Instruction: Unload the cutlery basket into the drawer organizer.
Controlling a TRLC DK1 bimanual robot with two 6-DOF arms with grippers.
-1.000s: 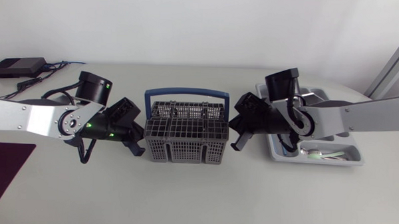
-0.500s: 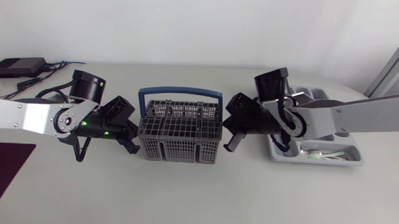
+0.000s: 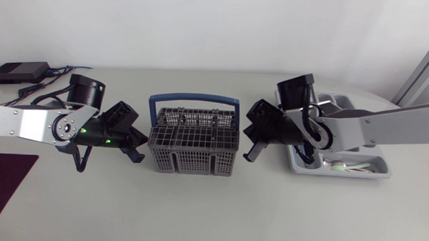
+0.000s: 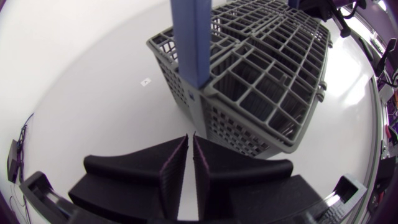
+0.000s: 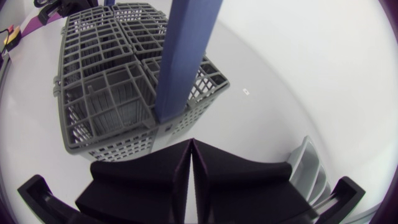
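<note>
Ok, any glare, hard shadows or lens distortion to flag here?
Head view: even light, faint shadow around the basket, no glare. Left wrist view: fisheye bows the basket's grid ahead of the shut left pincer. Right wrist view: same bowing; the blue handle looms large ahead of the shut right pincer.

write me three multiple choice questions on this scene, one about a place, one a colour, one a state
1. Where does the cutlery basket stand?
A. between the two grippers
B. on a shelf
C. on a plate

2. What colour is the basket's handle?
A. red
B. blue
C. yellow

3. How are the left gripper's fingers?
A. spread wide
B. clamped on a spoon
C. shut together, holding nothing

Answers:
1 A, the left gripper is on one side of it and the right gripper on the other.
2 B, the arch over it is blue.
3 C, the left wrist view shows them pressed together, short of the basket.
</note>
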